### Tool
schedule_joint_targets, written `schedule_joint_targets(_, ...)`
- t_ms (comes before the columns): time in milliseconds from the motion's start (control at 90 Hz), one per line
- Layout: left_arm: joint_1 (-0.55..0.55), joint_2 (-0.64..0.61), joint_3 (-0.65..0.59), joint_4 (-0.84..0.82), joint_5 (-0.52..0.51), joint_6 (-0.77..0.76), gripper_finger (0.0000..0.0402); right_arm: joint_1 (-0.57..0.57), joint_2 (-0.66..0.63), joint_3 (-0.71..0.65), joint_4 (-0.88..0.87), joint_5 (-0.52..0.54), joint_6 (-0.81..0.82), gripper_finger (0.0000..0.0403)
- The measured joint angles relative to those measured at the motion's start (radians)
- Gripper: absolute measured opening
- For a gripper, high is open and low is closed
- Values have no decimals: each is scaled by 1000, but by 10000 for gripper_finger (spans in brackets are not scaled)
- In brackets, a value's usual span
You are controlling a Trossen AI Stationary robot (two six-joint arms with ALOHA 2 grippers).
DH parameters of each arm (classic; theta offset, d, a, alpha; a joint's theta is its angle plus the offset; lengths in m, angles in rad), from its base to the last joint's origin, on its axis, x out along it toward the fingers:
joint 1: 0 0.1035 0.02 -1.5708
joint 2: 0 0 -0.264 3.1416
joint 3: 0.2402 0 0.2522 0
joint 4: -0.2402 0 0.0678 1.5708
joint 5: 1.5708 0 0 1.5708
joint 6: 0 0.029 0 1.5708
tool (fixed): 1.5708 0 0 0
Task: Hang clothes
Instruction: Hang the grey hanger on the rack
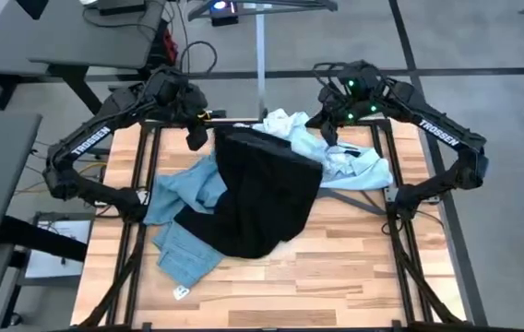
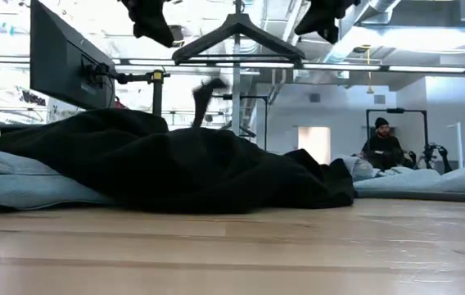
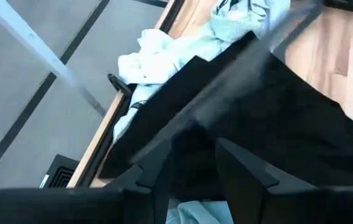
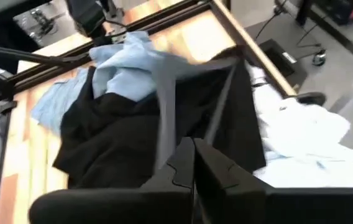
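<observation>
The clothes lie heaped on the wooden table. A black t-shirt [image 1: 262, 198] is spread over light blue jeans [image 1: 184, 244], and a pale collared shirt [image 1: 350, 161] lies at the far right. A black hanger [image 2: 237, 37] is in motion over the heap, below my two raised grippers. Over the t-shirt's far left corner, my left gripper [image 3: 201, 168] is open. My right gripper [image 4: 194, 162] is shut above the pale shirt. The hanger shows only as blurred bars in both wrist views. My right gripper is shut close to the hanger's blurred bar [image 4: 164, 124]; I cannot tell whether it touches it. My left gripper touches nothing that I can see.
A grey rack pole [image 1: 260, 55] stands beyond the far edge. Black frame rails [image 1: 400, 240] run along both sides of the table. Bare wood [image 1: 336, 286] lies toward the near edge. A monitor [image 2: 60, 57] and a seated person [image 2: 380, 147] are in the room behind.
</observation>
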Motion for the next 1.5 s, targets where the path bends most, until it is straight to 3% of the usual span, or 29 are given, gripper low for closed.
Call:
schedule_joint_targets(167,1,4,0,-12,-1,1,106,27,8,0,-74,-11,3,5)
schedule_joint_targets(378,-4,8,0,-55,20,0,107,81,94,-29,-139,90,128,7)
schedule_joint_targets(467,-4,8,0,-84,30,12,107,130,142,-57,-196,95,120,37)
schedule_joint_targets(644,-6,8,0,-136,37,0,107,265,235,-154,-142,107,65,120)
schedule_joint_targets(789,-11,8,0,-166,83,7,107,335,337,-225,-40,292,69,172)
schedule_joint_targets(944,-35,8,0,-167,86,8,107,352,476,-241,40,390,65,199)
schedule_joint_targets(1244,-71,8,0,-171,86,11,107,353,652,-235,35,366,111,175)
schedule_joint_targets(1322,-77,8,0,-172,86,6,107,356,668,-232,24,371,114,144)
schedule_joint_targets(1422,-83,8,0,-172,86,-4,107,361,651,-218,-14,368,92,66)
schedule_joint_targets(1500,-89,8,0,-172,86,-8,107,370,617,-199,-74,355,90,67)
